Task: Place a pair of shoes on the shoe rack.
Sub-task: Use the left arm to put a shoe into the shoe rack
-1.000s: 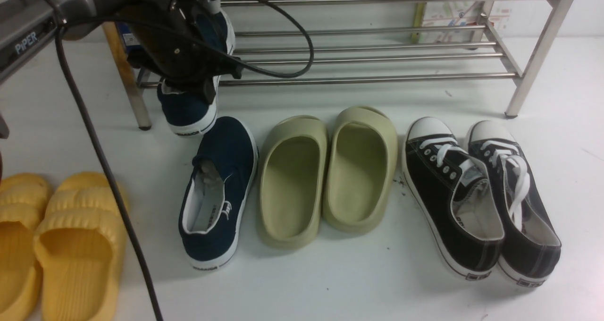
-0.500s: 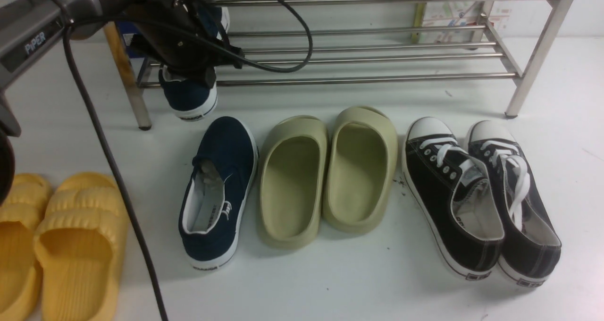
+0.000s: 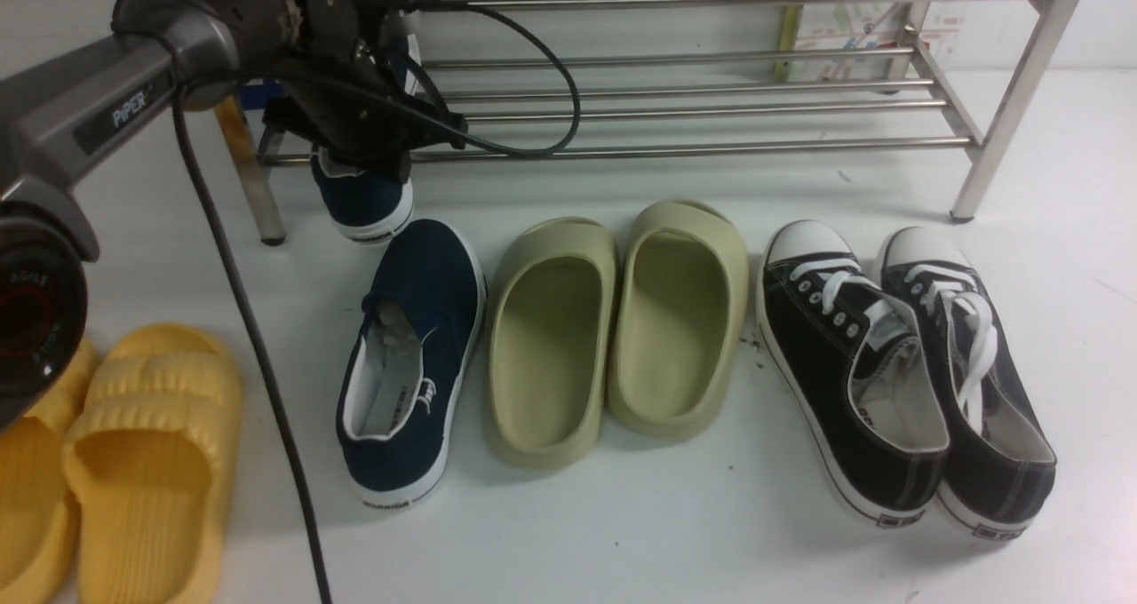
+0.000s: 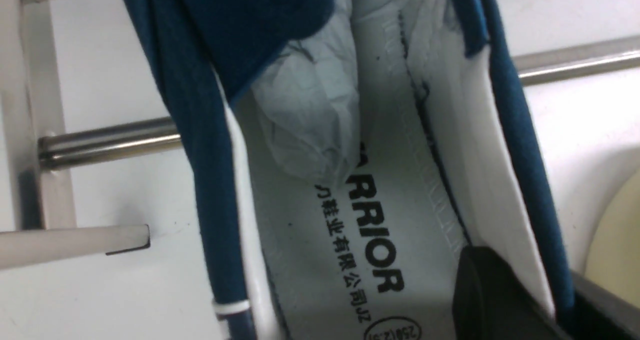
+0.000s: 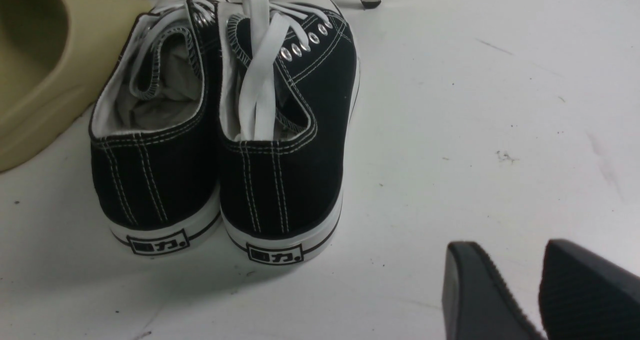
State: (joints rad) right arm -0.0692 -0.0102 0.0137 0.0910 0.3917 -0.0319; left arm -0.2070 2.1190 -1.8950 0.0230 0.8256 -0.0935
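L gripper (image 3: pixel 355 155) at the left end of the shoe rack (image 3: pixel 711 147), lower tier, on navy shoe A (image 3: pixel 364 200): toe in over the rails, heel overhanging the front rail toward me. Wrist view: one finger (image 4: pixel 492 285) inside the shoe, the other outside, side wall btwn them. Whether they pinch it or have slack, I can't tell. R gripper (image 5: pixel 515 250) parted, empty, low over the floor (image 5: pixel 475 105) on my side of the black lace-ups (image 3: pixel 897 364).

Key relation: navy shoe B (image 3: pixel 413 364) lies on the floor directly on my side of A, near it. Its long axis runs toward the rack, toe leaning slightly right. L arm is much the nearer. R is well apart, w/ the olive slides (image 3: pixel 613 329) btwn.

Edges/room: rack leg (image 3: pixel 258 195) just beside A on its left. Rails to A's right are bare for most of the width, so B's slot is there. B's right flank is just beside an olive slide. Its left flank faces bare floor, crossed by my L arm's cable (image 3: pixel 258 364). My read: A's overhang may let it tip once freed.
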